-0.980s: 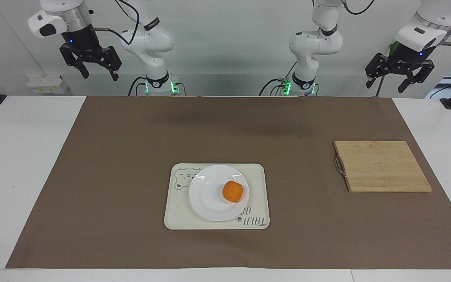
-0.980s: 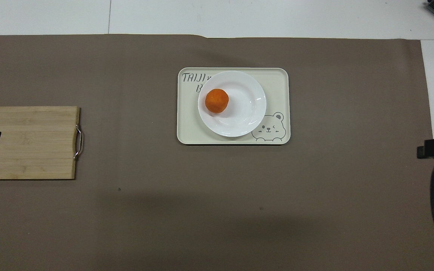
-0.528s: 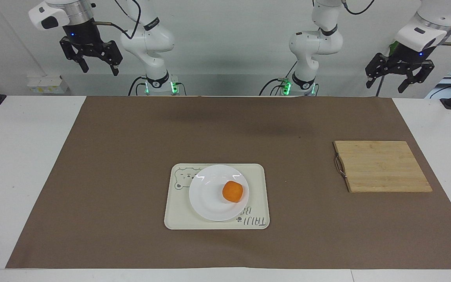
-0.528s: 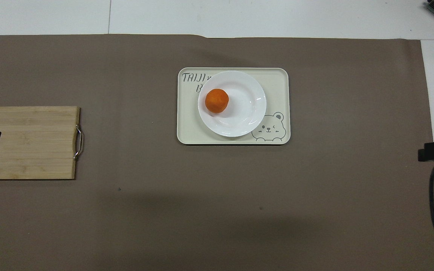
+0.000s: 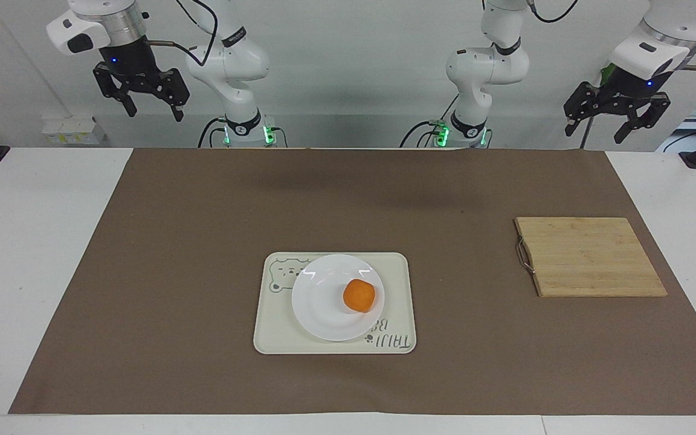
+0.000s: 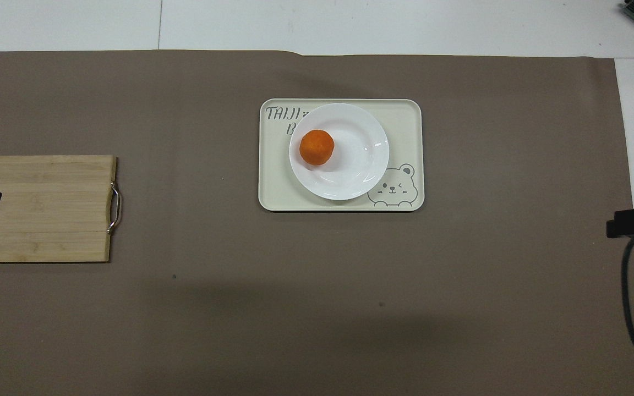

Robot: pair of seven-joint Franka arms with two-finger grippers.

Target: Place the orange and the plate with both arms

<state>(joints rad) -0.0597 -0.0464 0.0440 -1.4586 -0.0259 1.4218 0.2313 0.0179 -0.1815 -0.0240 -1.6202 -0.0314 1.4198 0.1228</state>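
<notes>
The orange (image 5: 359, 295) rests on the plate (image 5: 324, 308), itself on the bear tray (image 5: 393, 269). Both arms wait raised; left gripper (image 5: 615, 124) and right gripper (image 5: 151, 109) released, empty, suggesting placement is complete.

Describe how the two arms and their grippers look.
Both arms are glossy white and jointed, with green lights at their bases and black cables looping off them. Each has a silver wrist band, and the left gripper and right gripper are black, two-fingered, with a small blue light above.

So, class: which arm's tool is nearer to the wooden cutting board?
Left. The left tool hangs open, raised at the cutting board's end of the table, on the robots' side of it. The right tool, also open and raised, is at the other end.
</notes>
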